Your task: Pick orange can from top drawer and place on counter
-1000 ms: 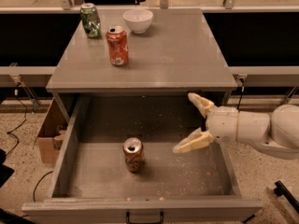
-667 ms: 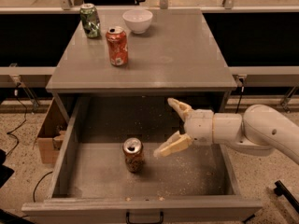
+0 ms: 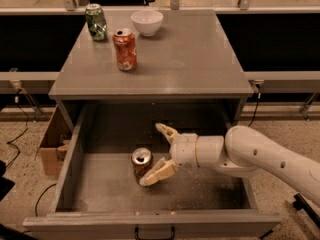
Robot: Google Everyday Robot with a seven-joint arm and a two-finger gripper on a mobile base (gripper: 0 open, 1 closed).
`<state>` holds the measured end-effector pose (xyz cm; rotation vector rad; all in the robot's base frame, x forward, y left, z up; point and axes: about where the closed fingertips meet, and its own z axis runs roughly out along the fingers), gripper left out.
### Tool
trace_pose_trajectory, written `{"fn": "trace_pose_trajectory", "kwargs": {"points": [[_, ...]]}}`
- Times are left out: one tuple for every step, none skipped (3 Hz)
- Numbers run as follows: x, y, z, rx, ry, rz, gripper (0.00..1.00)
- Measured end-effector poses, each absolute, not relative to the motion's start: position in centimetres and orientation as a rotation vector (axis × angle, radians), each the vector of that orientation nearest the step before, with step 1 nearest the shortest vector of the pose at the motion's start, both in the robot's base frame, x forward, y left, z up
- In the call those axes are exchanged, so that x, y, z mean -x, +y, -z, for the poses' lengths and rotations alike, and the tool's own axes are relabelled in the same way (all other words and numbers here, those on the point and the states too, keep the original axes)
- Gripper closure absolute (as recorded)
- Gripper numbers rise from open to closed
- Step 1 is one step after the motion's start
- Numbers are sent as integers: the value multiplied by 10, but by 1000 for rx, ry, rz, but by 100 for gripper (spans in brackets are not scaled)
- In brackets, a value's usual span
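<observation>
Change: over the last 1 s the gripper [image 3: 152,155] has travelled left from well to the right of the orange can [image 3: 141,165] to just beside it; the can has not moved.
Meaning: the approach looks nearly finished; grasp, lift and placing are not yet done.
Orange can: upright on the floor of the top drawer [image 3: 210,196], silver top showing.
Jaws: spread wide, holding nothing.
Can vs jaws: the can sits at the mouth of the 2 fingers, not fully between them. The near finger lies against or just short of its front-right side, contact unclear; the far finger stands behind and to its right, apart.
Likely next: a little more travel left, then closing.
Counter [image 3: 195,59]: above and behind the orange can, holding a red can [image 3: 125,50], a green can [image 3: 95,21] and a white bowl [image 3: 147,21].
</observation>
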<state>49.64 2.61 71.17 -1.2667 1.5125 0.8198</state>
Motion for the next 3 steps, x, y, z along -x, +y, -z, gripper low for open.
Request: {"fn": "trace_pose_trajectory", "kwargs": {"points": [[-495, 43, -686, 1261, 1533, -844, 0], [-496, 56, -669, 1243, 1536, -859, 18], [-498, 61, -665, 1198, 1521, -872, 41]]}}
